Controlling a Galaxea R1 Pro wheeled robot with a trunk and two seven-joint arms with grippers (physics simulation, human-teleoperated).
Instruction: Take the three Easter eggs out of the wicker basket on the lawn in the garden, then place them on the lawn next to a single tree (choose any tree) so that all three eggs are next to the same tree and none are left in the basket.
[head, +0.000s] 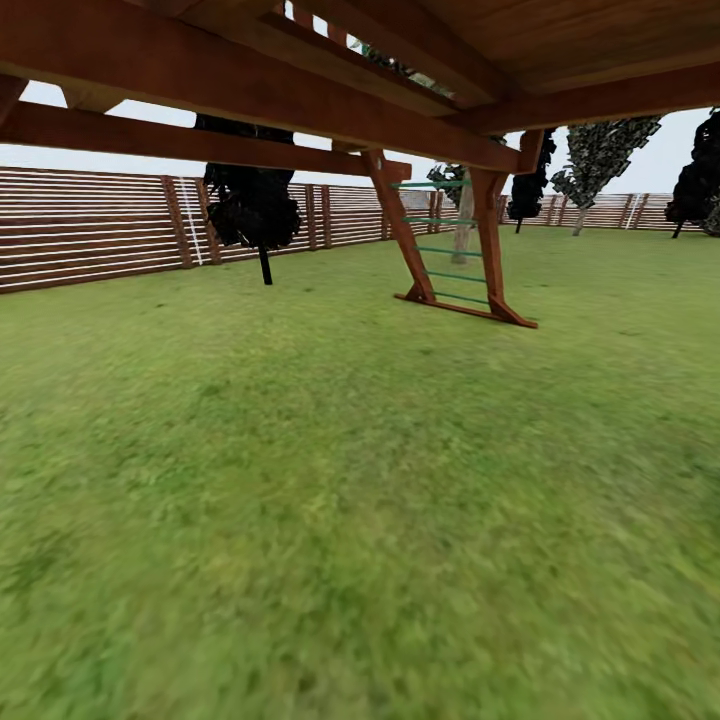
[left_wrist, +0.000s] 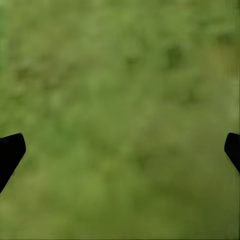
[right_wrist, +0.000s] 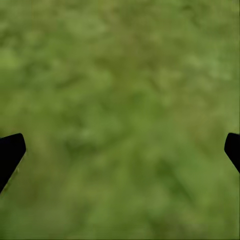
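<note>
The head view looks out from beneath the wooden playset (head: 300, 80), whose dark brown beams cross the upper part of the picture. One slanted leg frame with green rungs, the ladder (head: 450, 245), stands planted on the grass ahead and a little to the right. The lawn (head: 330, 480) spreads out in every direction, a mottled green that is brighter toward the far side and blurrier close to the camera (the near grass is little more than a smear of colour). Along the far edge runs the brown slatted fence (head: 90, 225), horizontal boards between upright posts, continuing behind the ladder to the right side. A dark, almost black shrub-like tree (head: 252, 205) on a thin stem stands before the fence at left of centre. A pale grey-beige trunk (head: 462, 225) shows through the ladder frame. Farther right is a tree with grey-green foliage (head: 600, 155), then more dark trees near the fence. The sky is pale and flat.

In the left wrist view, the left claw (left_wrist: 120, 152) hangs over bare grass, fingertips wide apart at the picture's edges, released and empty. The right claw (right_wrist: 120, 152) is the same: spread wide over grass, grasping nothing.
</note>
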